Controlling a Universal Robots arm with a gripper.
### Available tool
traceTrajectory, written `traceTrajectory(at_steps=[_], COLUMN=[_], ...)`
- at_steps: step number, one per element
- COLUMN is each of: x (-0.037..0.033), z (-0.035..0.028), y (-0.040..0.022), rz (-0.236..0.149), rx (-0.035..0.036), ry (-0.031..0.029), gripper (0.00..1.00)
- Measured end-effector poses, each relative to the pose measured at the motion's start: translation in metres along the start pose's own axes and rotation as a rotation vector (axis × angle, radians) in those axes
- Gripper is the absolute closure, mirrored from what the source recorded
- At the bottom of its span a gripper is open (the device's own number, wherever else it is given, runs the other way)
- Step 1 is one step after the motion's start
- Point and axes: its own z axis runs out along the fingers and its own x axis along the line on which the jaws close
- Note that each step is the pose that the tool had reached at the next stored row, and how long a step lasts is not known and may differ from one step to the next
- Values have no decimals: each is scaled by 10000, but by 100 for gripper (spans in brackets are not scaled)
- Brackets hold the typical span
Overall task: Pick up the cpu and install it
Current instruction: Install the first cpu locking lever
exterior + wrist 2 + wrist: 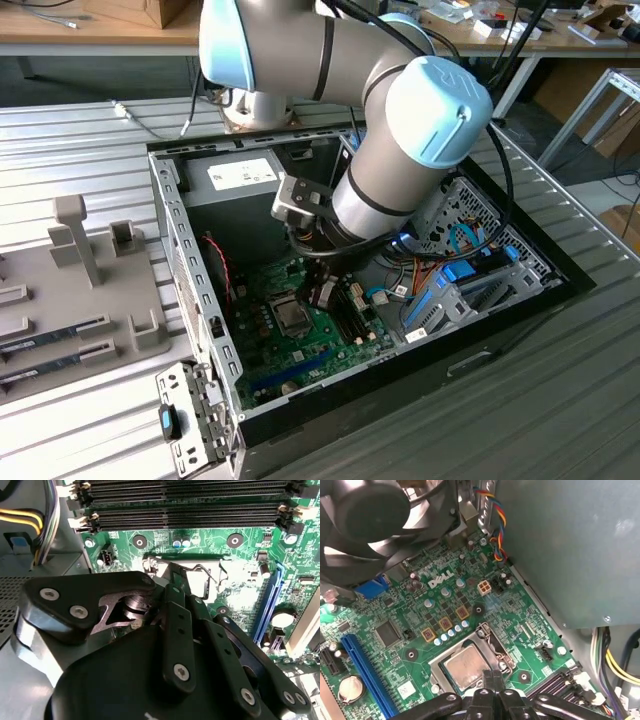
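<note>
Silvery cpu seated in socket, lower centre; my gripper fingers narrow, empty; bumping could shift it.

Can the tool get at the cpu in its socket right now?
Probably yes: the tool hangs right at the edge of the cpu, whose silvery lid lies exposed inside the socket frame.

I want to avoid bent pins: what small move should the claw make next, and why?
Probably a small, straight lift of the claw. In the first wrist view the cpu seems to lie flat inside the socket frame, and the claw stands right at its edge, so sideways motion could drag it.
</note>
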Motion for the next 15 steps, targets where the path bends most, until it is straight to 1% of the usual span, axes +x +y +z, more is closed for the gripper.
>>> traceTrajectory(at_steps=[5,6,7,9,11,14,15], x=[8,9,9,10,9,11,11], z=[64,77,100,126,145,153,155], y=[-17,-20,-24,-28,-31,-34,-36], rz=[18,21,28,34,42,84,104], rx=[6,16,37,60,99,304,398], ry=[3,19,51,84,142,447,589], gripper=[89,89,89,89,89,89,89])
